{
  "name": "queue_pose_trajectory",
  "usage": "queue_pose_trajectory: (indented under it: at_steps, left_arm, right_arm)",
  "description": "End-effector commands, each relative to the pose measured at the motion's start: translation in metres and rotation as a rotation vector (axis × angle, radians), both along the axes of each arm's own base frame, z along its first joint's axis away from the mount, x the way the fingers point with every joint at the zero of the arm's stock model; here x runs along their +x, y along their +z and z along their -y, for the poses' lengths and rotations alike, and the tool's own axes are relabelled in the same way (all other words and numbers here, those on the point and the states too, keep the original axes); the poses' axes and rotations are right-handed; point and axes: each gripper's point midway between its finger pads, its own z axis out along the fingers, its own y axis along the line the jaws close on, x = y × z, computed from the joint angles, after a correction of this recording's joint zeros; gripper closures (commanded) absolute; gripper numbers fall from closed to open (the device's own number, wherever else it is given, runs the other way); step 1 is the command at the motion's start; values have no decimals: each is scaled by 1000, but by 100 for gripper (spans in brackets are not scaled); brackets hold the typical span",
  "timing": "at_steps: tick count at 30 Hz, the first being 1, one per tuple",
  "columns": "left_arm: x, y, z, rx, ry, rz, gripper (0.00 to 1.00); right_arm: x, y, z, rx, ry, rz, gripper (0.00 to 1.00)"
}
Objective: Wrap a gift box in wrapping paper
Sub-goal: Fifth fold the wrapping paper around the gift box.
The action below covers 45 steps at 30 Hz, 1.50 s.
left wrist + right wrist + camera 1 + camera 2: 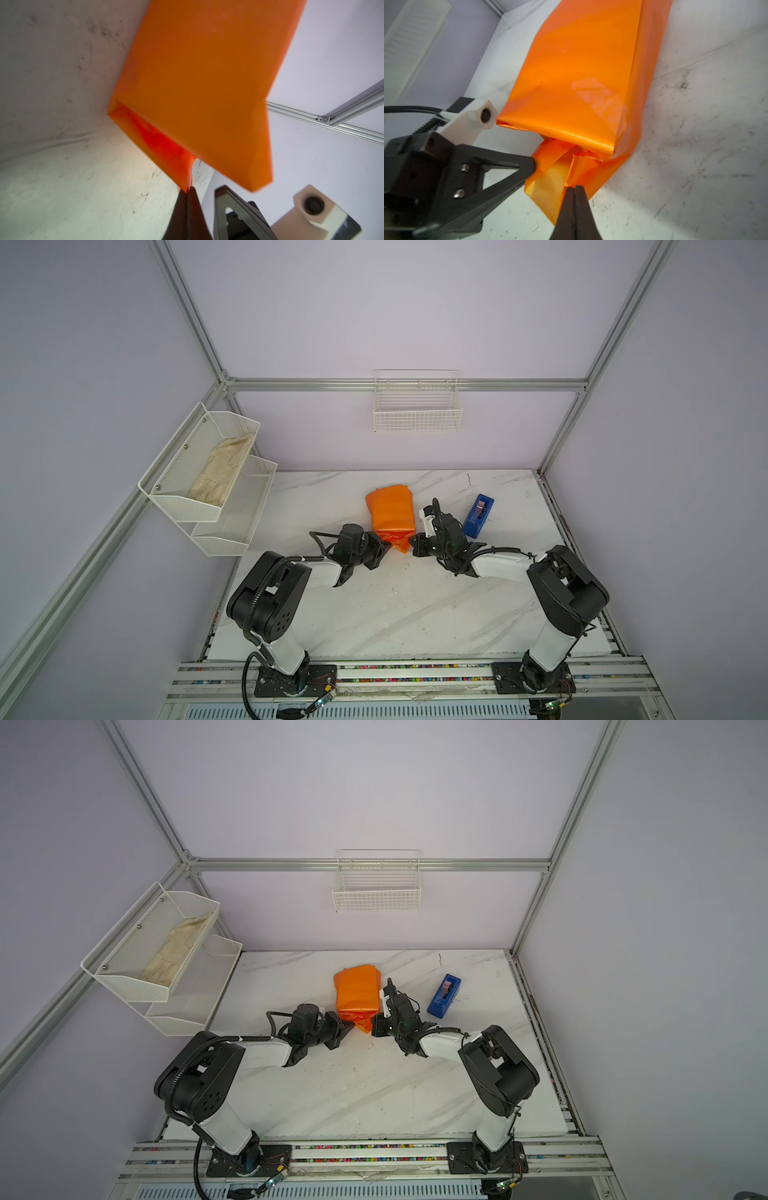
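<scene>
The orange wrapping paper (392, 510) (358, 990) lies folded into a long bundle at mid-table. The gift box is hidden inside it. At the bundle's near end, loose flaps stick out. My left gripper (390, 544) (353, 1024) (189, 188) is shut on a thin flap of the paper (207, 72). My right gripper (411, 540) (374, 1020) (574, 187) is shut on a creased flap of the paper (581, 72) from the opposite side. The left gripper's fingers (525, 166) show in the right wrist view, touching the same crumpled end.
A blue tape dispenser (478, 516) (444, 996) stands just right of the right gripper. A white mesh shelf (166, 497) on the left wall holds a beige cloth (220, 477). A wire basket (417, 406) hangs on the back wall.
</scene>
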Motion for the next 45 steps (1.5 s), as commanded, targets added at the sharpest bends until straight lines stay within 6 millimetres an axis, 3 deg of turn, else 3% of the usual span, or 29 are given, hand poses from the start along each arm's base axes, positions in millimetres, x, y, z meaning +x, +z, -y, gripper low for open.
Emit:
queue_pose_trajectory:
  at_steps: [1,19,30,41,45]
  left_arm:
    - [0,17,-1,-32,-2,55,100]
    - [-6,13,-2,-38,-10,33,100]
    - [-10,12,-1,-41,-15,27,100]
    - [-10,10,-3,-45,-4,21,100]
    - [-10,10,-4,-48,0,16,100]
  right_arm:
    - [4,-2,-7,28,4,-42,100]
    - [28,-33,-31,90,-13,-98,100]
    - [25,-23,-54,191,88,-95,100]
    - [9,19,-22,44,95,27,100]
    - [0,21,-3,-34,91,86,100]
